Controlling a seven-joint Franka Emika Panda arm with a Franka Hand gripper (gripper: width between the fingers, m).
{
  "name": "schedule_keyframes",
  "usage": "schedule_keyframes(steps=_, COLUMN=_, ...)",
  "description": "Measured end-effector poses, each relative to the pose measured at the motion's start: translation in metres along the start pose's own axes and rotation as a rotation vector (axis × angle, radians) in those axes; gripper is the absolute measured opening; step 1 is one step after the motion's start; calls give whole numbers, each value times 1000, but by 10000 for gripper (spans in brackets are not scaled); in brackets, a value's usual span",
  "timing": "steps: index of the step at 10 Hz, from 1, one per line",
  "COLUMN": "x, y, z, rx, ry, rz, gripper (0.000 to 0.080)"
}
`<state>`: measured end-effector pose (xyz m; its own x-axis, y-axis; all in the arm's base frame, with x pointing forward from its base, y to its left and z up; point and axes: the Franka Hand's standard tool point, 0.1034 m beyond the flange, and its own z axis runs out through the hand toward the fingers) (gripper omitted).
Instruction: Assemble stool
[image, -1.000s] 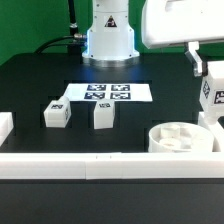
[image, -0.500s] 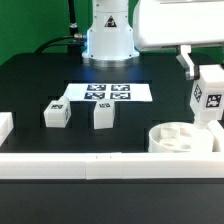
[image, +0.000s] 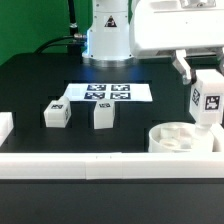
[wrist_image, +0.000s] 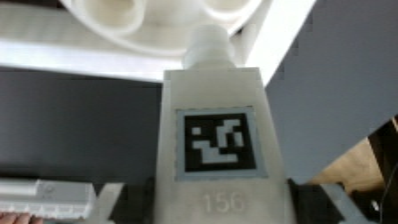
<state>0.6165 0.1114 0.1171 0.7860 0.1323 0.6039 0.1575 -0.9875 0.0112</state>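
Observation:
The round white seat (image: 183, 138) lies sockets-up at the exterior view's right, against the front rail. My gripper (image: 207, 72) is shut on a white tagged leg (image: 208, 100) and holds it upright just above the seat's far right side. In the wrist view the leg (wrist_image: 221, 130) fills the middle, its tag facing the camera, its narrow tip close to a socket of the seat (wrist_image: 169, 25). Two more legs (image: 56, 114) (image: 102, 115) lie on the black table at the exterior view's left and middle.
The marker board (image: 108, 93) lies flat behind the two loose legs. A long white rail (image: 90, 165) runs along the front edge. A white block (image: 5, 126) sits at the exterior view's far left. The robot base (image: 108, 35) stands at the back.
My gripper with the leg has moved toward the exterior view's left and slightly down, coming over the seat. The loose legs and seat have not moved.

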Motion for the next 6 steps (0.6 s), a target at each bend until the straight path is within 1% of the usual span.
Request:
schedule_keyframes(steps=2, x=-4, y=0, z=2, rx=-1, ry=-7, rz=-3, gripper=337)
schedule_keyframes(steps=6, x=-13, y=-13, z=3, rx=5, ry=-21, rz=13, gripper=337)
